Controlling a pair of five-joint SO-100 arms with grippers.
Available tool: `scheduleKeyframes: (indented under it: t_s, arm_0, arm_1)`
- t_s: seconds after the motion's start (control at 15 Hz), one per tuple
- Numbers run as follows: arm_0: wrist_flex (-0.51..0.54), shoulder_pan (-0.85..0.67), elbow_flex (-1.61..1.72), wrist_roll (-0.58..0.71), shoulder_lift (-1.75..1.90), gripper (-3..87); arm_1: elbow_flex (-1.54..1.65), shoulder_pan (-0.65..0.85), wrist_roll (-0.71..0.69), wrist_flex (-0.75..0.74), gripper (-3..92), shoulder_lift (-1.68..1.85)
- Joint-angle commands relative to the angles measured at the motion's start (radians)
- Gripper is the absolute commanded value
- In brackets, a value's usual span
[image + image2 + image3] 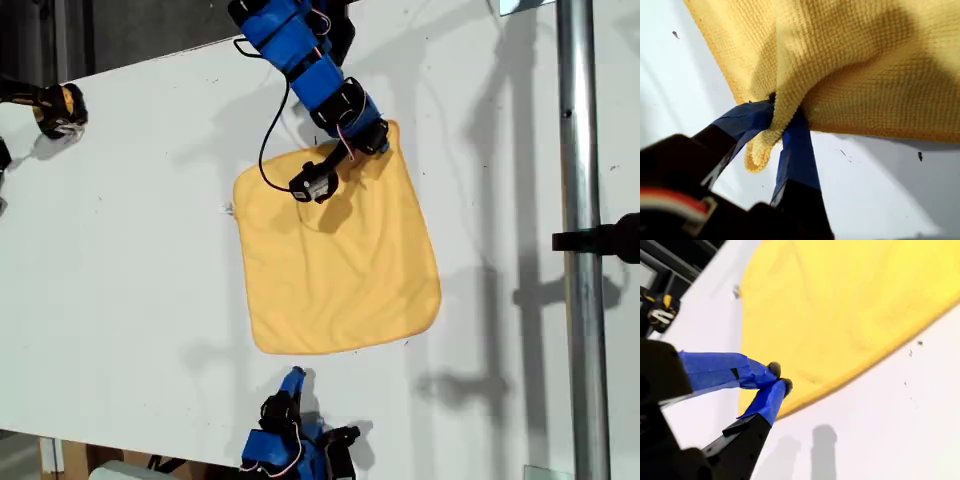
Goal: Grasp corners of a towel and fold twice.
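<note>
The yellow towel (340, 260) lies nearly flat on the white table (120, 280). My first gripper (376, 138) reaches in from the exterior view's top and is shut on the towel's far corner (757, 155), which bunches between the blue-taped fingers (797, 145). The cloth (865, 60) is pulled up into a fold there. My second gripper (295, 378) stands at the exterior view's bottom, just off the towel's near edge. Its blue fingertips (771, 369) are shut together with nothing between them, beside the towel's hem (840, 305).
A metal pole (580, 250) with a black clamp (610, 238) runs down the exterior view's right. A yellow and black device (60, 108) sits at that view's upper left. A black cable (270, 140) hangs from the first arm over the towel's far edge.
</note>
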Motion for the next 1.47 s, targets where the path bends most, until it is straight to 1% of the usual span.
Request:
scheduleKeyframes:
  t_s: [0.0,0.13,0.27,0.4,0.47,0.6,0.67,0.87,1.0,1.07,1.13,1.2,1.27,1.33,1.4]
  arm_0:
    - [-0.023,0.058,-0.291,0.003,-0.311,-0.7]
    - [-0.054,0.126,-0.518,0.046,-0.623,-0.7]
    - [-0.071,0.202,-0.726,0.117,-0.881,-0.7]
    - [-0.064,0.291,-0.95,0.178,-1.124,-0.7]
    - [-0.043,0.337,-1.072,0.201,-1.262,-0.7]
    - [0.055,0.405,-1.333,0.227,-1.554,-0.7]
    - [0.077,0.436,-1.456,0.252,-1.675,-0.7]
    - [0.114,0.502,-1.784,0.256,-1.959,-0.7]
    - [0.112,0.523,-1.858,0.198,-2.039,-0.7]
    - [0.106,0.535,-1.862,0.201,-2.037,-0.7]
    - [0.098,0.543,-1.862,0.233,-2.026,7.2]
    - [0.12,0.546,-1.859,0.199,-2.013,25.0]
    - [0.126,0.552,-1.853,0.179,-1.996,32.3]
    - [0.12,0.557,-1.847,0.187,-1.982,36.0]
    - [0.121,0.557,-1.848,0.206,-1.99,37.3]
  arm_1:
    - [-0.018,0.017,-0.015,-0.028,-0.1,-0.009]
    - [-0.018,0.023,-0.02,-0.025,-0.1,-0.005]
    - [-0.021,0.029,-0.02,-0.025,-0.1,-0.006]
    - [-0.023,0.031,-0.021,-0.02,-0.1,-0.003]
    - [-0.025,0.031,-0.021,-0.017,-0.1,-0.002]
    - [-0.025,0.034,-0.026,-0.014,-0.1,-0.002]
    - [-0.025,0.035,-0.029,-0.012,-0.1,0.0]
    - [-0.025,0.032,-0.031,-0.008,-0.1,0.008]
    - [-0.025,0.032,-0.031,-0.006,-0.1,0.009]
    - [-0.025,0.032,-0.031,-0.006,-0.1,0.009]
    - [-0.025,0.032,-0.031,-0.006,-0.1,0.009]
    - [-0.025,0.032,-0.031,-0.006,-0.1,0.011]
    - [-0.025,0.032,-0.031,-0.006,-0.1,0.011]
    - [-0.025,0.031,-0.031,-0.006,-0.1,0.011]
    - [-0.025,0.028,-0.031,-0.009,-0.1,0.011]
